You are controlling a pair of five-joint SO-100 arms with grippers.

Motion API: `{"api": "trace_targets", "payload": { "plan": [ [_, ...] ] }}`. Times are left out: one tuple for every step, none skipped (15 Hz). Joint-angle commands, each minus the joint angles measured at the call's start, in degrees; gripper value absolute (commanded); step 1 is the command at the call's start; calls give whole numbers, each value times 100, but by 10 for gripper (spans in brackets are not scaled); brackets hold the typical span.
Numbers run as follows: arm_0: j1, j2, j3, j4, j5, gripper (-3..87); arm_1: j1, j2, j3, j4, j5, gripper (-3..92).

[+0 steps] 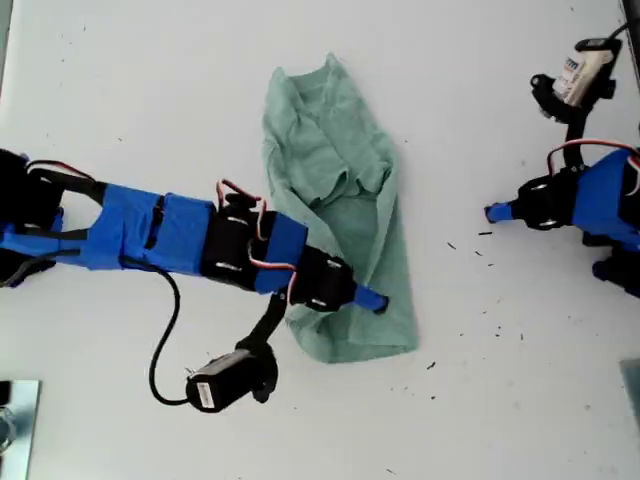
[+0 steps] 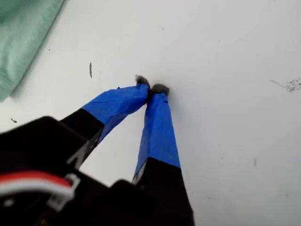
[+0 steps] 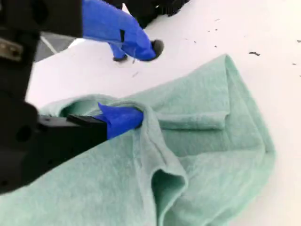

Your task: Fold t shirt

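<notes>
Folding is sitting part-done: the t shirt (image 1: 340,220) is lying as a rumpled long strip, one layer draping over the lower finger of my second gripper (image 3: 136,84), jaws parted, while my first gripper (image 2: 151,88) is resting closed, empty, beside it.

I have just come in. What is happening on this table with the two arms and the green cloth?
The t shirt lies partly folded, in a bunched strip, on the white table. My second gripper is open at it, with one of its fingers tucked under a fold. My first gripper is shut and empty over bare table, apart from the shirt.
</notes>
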Motion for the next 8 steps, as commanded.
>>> {"api": "trace_targets", "payload": {
  "plan": [
    [62,-624,-290,-9,-167,220,-62,105,167,26,70,22],
    [26,-703,-290,185,-141,247,-62,158,176,53,70,22],
    [26,-193,-272,404,-62,266,-62,193,176,79,70,22],
    [53,677,-176,483,123,272,-62,202,185,79,79,22],
    [62,1600,-132,580,334,250,-62,211,185,88,88,22],
    [105,2558,26,606,659,225,-62,211,185,88,88,22],
    [114,3366,211,809,817,208,-53,220,185,88,79,22],
    [105,3937,264,1230,940,200,-53,220,185,88,79,22]
  ]
}}
